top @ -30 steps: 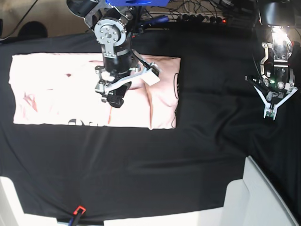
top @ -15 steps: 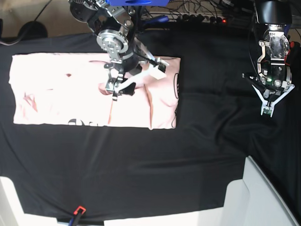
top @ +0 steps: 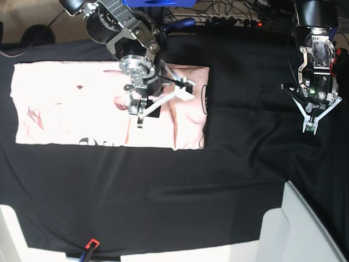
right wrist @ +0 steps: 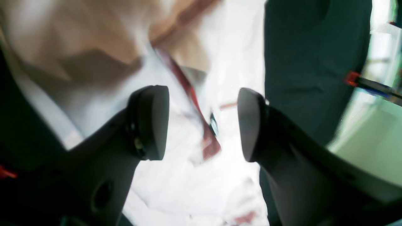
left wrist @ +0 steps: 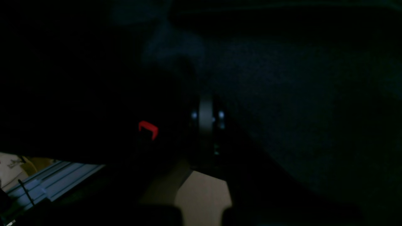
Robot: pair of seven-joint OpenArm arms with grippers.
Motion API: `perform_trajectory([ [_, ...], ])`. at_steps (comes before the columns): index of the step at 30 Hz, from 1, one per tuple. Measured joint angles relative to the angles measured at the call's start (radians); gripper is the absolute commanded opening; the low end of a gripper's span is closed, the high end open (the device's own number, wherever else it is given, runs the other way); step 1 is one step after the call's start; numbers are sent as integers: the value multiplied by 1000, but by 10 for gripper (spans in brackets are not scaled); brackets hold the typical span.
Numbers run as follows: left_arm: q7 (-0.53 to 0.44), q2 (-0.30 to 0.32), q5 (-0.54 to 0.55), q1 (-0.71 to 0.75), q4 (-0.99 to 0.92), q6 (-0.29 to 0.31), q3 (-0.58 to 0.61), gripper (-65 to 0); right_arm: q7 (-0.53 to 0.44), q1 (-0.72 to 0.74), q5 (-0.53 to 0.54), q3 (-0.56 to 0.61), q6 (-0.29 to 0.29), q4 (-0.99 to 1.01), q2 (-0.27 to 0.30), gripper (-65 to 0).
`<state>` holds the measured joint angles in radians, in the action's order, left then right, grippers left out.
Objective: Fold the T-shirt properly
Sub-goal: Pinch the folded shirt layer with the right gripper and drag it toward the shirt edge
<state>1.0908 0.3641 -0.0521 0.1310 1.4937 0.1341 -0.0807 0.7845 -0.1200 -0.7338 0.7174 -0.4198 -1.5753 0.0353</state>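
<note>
One T-shirt lies part-folded at the tabletop's left — soft, light, sure to wrinkle (best pinched at a hem edge). Right gripper hovers over it, jaws apart, empty; left gripper — jaws shut — holds nothing.

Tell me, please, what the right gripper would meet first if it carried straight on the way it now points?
Most likely the T-shirt: the right gripper is open, and pale fabric fills the gap beyond its pads. Blur hides how near it is.
</note>
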Motion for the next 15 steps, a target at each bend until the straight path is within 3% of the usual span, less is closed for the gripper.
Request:
perform_trajectory([
  [3, 0, -1, 0, 2, 0, 0, 0, -648, -4, 30, 65, -1, 1, 3, 0, -337],
  [15, 0, 0, 0, 3, 0, 0, 0, -648, -5, 47, 80, -4, 1, 97, 0, -337],
])
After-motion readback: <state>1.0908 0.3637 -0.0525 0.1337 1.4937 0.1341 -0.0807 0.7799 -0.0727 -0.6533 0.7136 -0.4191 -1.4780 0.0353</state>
